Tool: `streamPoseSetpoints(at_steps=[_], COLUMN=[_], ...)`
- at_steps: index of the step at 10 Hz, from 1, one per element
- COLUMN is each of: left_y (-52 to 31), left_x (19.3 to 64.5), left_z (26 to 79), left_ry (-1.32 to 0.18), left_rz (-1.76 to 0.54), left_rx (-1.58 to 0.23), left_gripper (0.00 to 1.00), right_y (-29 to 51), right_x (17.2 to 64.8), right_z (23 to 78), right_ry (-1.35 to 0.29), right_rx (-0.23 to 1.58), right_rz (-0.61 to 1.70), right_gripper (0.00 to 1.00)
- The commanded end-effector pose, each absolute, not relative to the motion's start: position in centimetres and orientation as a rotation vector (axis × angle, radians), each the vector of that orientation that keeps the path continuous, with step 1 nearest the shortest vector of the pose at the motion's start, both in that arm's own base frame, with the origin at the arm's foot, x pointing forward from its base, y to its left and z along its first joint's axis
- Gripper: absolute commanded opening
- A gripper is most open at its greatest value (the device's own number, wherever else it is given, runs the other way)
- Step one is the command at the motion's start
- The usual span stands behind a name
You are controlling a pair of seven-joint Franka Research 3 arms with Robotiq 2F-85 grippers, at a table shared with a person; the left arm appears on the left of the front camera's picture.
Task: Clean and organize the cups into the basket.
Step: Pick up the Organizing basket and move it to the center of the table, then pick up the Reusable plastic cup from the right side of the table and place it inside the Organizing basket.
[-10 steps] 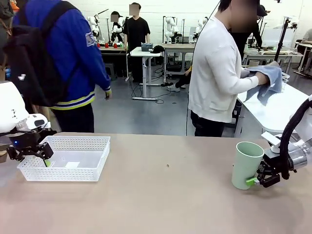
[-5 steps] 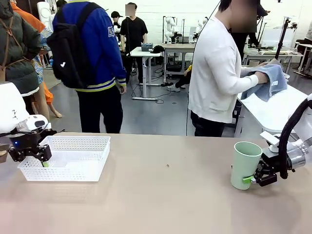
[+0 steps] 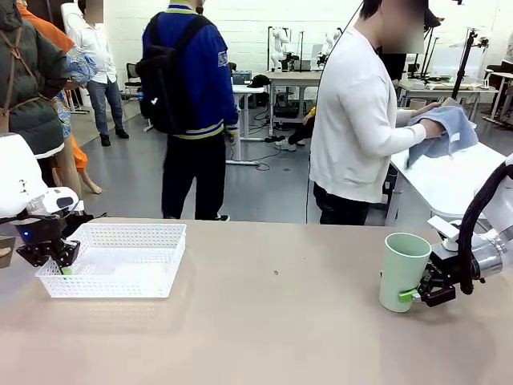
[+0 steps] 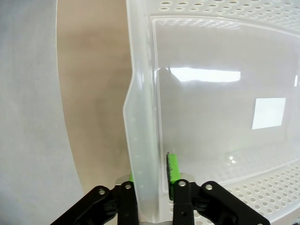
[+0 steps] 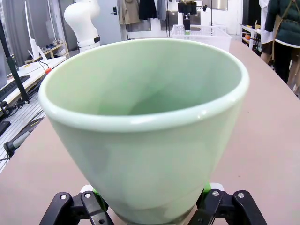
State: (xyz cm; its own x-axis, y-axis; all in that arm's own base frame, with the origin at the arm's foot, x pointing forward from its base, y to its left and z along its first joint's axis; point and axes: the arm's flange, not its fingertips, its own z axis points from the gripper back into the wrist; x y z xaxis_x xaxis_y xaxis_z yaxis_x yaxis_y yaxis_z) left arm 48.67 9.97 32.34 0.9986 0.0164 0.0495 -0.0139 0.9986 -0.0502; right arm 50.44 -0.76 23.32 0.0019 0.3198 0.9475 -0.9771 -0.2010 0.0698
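Front view: pale mint green cup (image 3: 403, 269), 3 o'clock, is now clamped by right gripper (image 3: 417, 295); white lattice basket (image 3: 120, 285), 9 o'clock, wall-pinched by left gripper (image 3: 62, 268); transfer may begin.

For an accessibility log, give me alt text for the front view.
Right gripper's jaws clamp a mint green cup near its base; left gripper's jaws pinch a white basket's left wall. A person beyond holds a blue cloth.

- A white wall (image 3: 248, 20) closes the far side, evenly lit.
- A grey floor (image 3: 264, 188) spreads before it.
- White-legged desks (image 3: 292, 78) stand far off.
- A white table (image 3: 449, 180) stands at right.
- A tan tabletop (image 3: 264, 329) lies near.
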Motion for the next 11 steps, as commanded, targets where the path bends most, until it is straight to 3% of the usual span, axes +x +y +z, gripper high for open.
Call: streamPoseSetpoints(at_steps=[1,2,4,5,6,7,8,9,10,11], left_y=[10.2,10.1,10.1,10.0,9.9,9.8,9.6,9.3,8.7,7.6], left_x=[48.7,48.7,48.7,48.6,48.6,48.4,48.2,47.8,47.4,46.7], left_z=[32.9,32.9,32.9,32.8,32.8,32.9,33.0,33.3,33.6,34.1], left_ry=[-0.046,-0.046,-0.048,-0.043,-0.042,-0.045,-0.052,-0.068,-0.071,-0.089], left_rz=[0.009,0.011,0.016,0.015,0.013,0.015,0.014,0.016,0.036,0.034], left_rx=[-0.058,-0.061,-0.066,-0.07,-0.068,-0.069,-0.07,-0.067,-0.057,-0.055], left_gripper=[0.0,0.0,0.0,0.0,0.0,0.0,0.0,0.0,0.0,0.0], right_y=[-0.8,-0.8,-0.9,-0.9,-1.0,-1.0,-1.1,-1.4,-1.9,-2.7], right_x=[50.6,50.6,50.7,50.7,50.7,50.7,50.5,50.1,49.7,49.0], right_z=[23.1,23.1,23.1,23.1,23.1,23.2,23.4,24.1,25.3,26.9], right_ry=[-0.836,-0.837,-0.834,-0.834,-0.834,-0.832,-0.833,-0.839,-0.842,-0.838], right_rx=[1.122,1.122,1.121,1.119,1.115,1.114,1.116,1.109,1.108,1.095], right_rz=[1.47,1.47,1.467,1.465,1.463,1.459,1.46,1.451,1.429,1.396], right_gripper=[0.22,0.0,0.0,0.22,0.22,0.0,0.22,0.0,0.19,0.19])
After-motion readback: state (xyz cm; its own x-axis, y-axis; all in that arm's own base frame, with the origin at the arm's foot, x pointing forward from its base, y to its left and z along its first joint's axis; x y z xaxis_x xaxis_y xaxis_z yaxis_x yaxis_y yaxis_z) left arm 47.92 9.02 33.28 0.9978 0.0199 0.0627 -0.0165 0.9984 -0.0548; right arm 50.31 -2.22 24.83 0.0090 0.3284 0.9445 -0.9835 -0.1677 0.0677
